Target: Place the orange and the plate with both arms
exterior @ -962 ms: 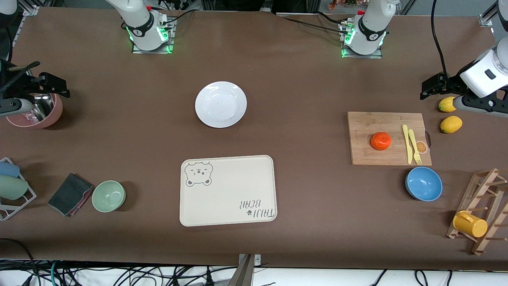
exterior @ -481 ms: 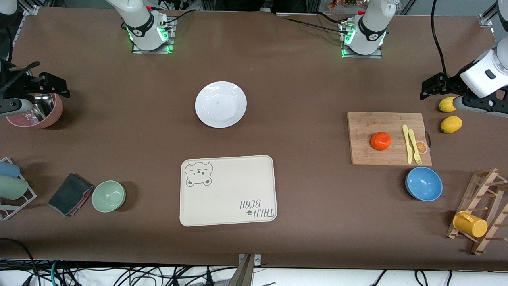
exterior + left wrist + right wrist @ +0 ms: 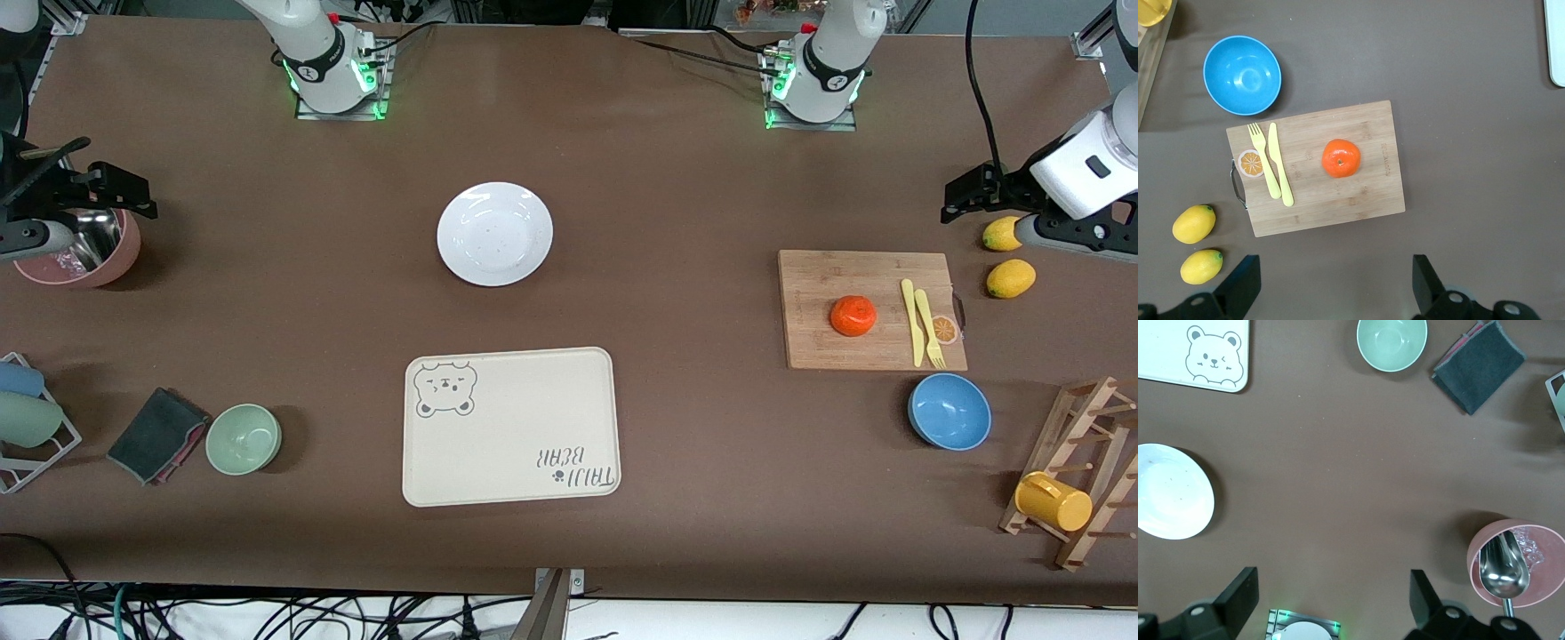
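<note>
Brown matting covers the bench (image 3: 676,204), with both arm bases along its upper edge in the front view. Left hand (image 3: 965,197) hangs high over the left arm's end of the bench, above the lemons (image 3: 1011,278); its wrist view shows the fingers (image 3: 1238,288) set wide apart and empty. Right hand (image 3: 120,191) hangs over the pink bowl (image 3: 84,253) at the right arm's end, fingers (image 3: 1238,593) likewise spread with nothing between them. The orange (image 3: 853,316) sits on the wooden cutting board (image 3: 827,276), beside the yellow knife (image 3: 909,320) and fork (image 3: 927,329). The plate (image 3: 494,234) lies flat on the bench, farther from the front camera than the cream tray (image 3: 511,427). Neither item is grasped yet. Handling estimate: the orange is light, firm and rounded, and likely to roll; close on its widest part from above. The plate appears glossy, rigid and breakable, with a low rim flush to the surface; grip at the rim edge, expecting slip.
</note>
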